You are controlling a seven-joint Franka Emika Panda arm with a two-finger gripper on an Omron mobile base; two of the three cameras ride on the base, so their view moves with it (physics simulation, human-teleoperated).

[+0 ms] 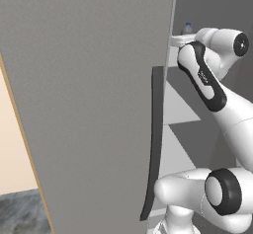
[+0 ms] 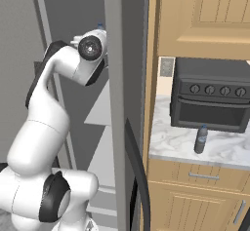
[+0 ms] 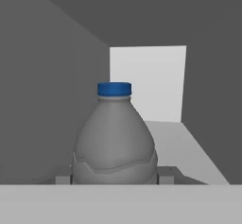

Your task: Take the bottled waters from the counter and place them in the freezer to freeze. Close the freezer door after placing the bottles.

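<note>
hand view: bottle in hand

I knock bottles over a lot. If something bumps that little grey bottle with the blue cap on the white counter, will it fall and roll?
Probably. The small translucent grey plastic bottle with the blue cap stands upright on the white marble-patterned counter, tall for its narrow base, so a bump near the cap could tip it. Its round body would likely roll. It looks like light plastic, though its fill cannot be seen.

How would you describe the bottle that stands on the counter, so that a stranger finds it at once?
Look right of the tall grey refrigerator to the white marble counter on wooden cabinets. In front of the black toaster oven stands one small grey bottle. It is upright, with a blue cap, much shorter than the oven.
</note>
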